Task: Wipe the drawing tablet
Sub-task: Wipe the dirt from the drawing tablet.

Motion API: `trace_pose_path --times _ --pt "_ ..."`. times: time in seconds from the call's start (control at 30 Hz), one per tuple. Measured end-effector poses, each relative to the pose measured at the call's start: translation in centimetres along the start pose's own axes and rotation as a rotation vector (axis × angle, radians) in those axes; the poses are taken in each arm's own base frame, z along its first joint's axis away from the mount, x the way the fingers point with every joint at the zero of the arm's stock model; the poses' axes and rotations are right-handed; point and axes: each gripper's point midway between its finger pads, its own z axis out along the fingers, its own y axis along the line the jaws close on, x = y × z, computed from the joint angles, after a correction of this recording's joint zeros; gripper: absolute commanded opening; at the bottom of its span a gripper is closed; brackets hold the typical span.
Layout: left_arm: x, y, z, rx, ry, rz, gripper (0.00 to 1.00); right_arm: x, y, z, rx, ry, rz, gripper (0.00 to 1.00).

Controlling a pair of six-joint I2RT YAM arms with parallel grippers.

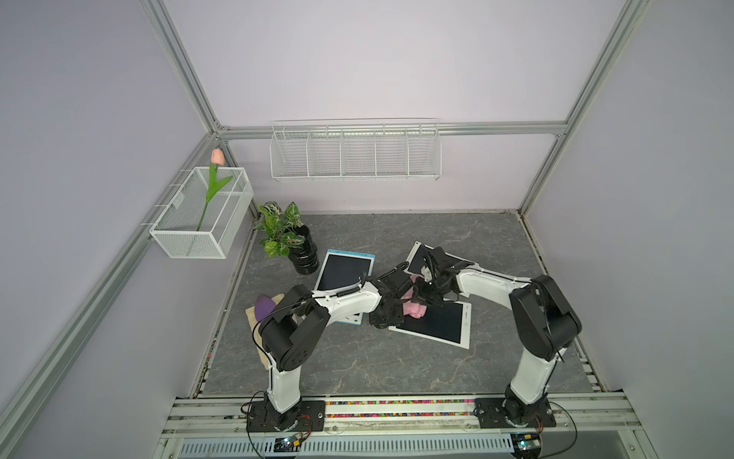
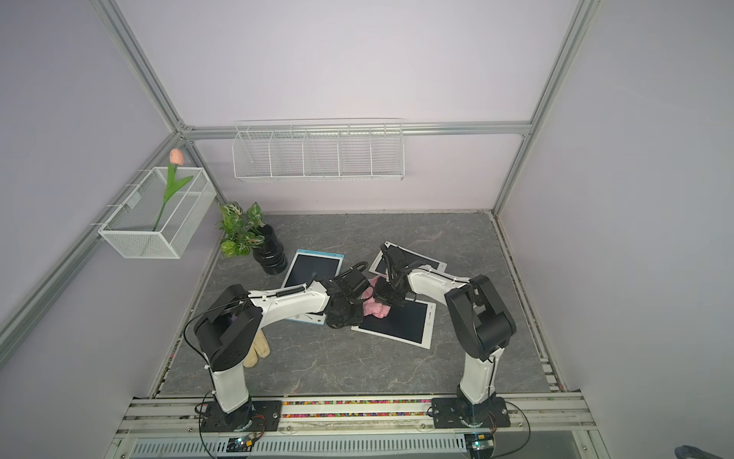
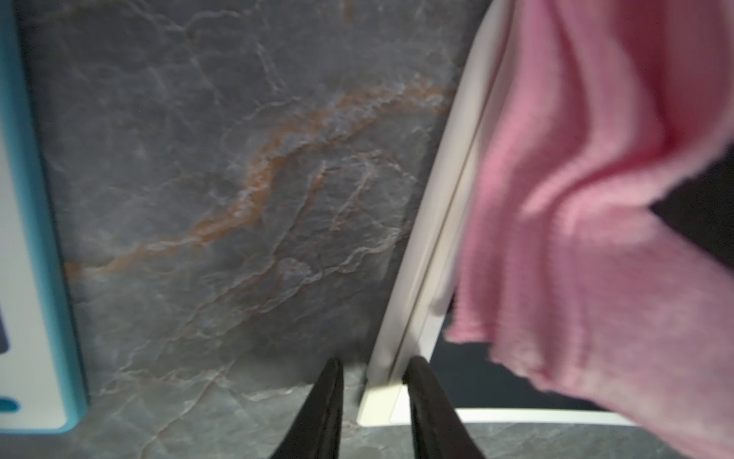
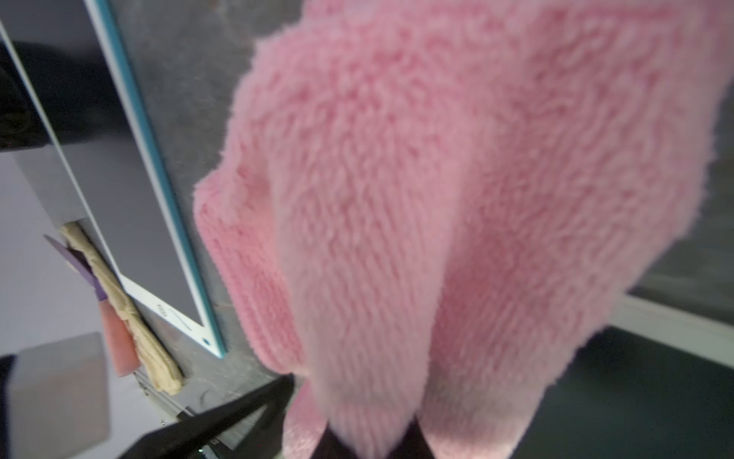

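Observation:
A white-framed drawing tablet with a dark screen lies on the grey marble table, in front of centre. A fluffy pink cloth rests bunched on the tablet's far left part. My right gripper comes down from above, shut on the cloth. My left gripper stands narrowly open astride the tablet's white corner. One finger is over the table and clear of the edge. The other is against the frame, beside the pink cloth.
A blue-framed tablet lies left of centre, partly under my left arm. Another white tablet lies behind my right wrist. A potted plant stands at back left. A beige cloth and a purple tool lie near the left edge. Wire baskets hang on the walls.

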Motion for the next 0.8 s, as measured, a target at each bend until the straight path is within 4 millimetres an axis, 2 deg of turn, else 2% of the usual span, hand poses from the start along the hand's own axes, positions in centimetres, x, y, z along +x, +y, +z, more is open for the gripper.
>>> trace_pose_path --times 0.1,0.17,0.27,0.33,0.4,0.47,0.57,0.67,0.8 --pt "0.0 0.0 0.0 0.0 -0.001 -0.002 0.31 -0.3 1.1 0.0 -0.028 -0.007 0.003 0.07" --pt "0.0 0.0 0.0 0.0 0.0 -0.002 0.31 -0.3 0.2 -0.3 -0.028 -0.012 0.021 0.07" --pt "0.0 0.0 0.0 0.0 0.0 -0.003 0.31 0.0 -3.7 -1.7 -0.001 -0.02 0.094 0.07" --pt "0.0 0.0 0.0 0.0 0.0 -0.003 0.31 0.2 -7.0 -3.2 0.025 -0.034 0.153 0.07" --pt "0.0 0.0 0.0 0.0 0.0 -0.003 0.31 0.3 -9.4 -4.9 0.054 -0.058 0.184 0.07" --pt "0.0 0.0 0.0 0.0 0.0 -0.003 0.31 1.1 -10.4 -6.0 0.075 -0.074 0.174 0.07" --pt "0.0 0.0 0.0 0.001 0.0 -0.007 0.31 2.9 -9.4 -5.8 0.083 -0.057 0.106 0.07" --pt "0.0 -0.1 0.0 0.003 -0.001 -0.01 0.31 4.5 -7.0 -4.1 0.074 -0.02 0.032 0.07" --pt "-0.1 -0.2 0.0 0.008 -0.002 -0.013 0.31 4.3 -2.6 -1.1 0.03 0.002 -0.033 0.07"
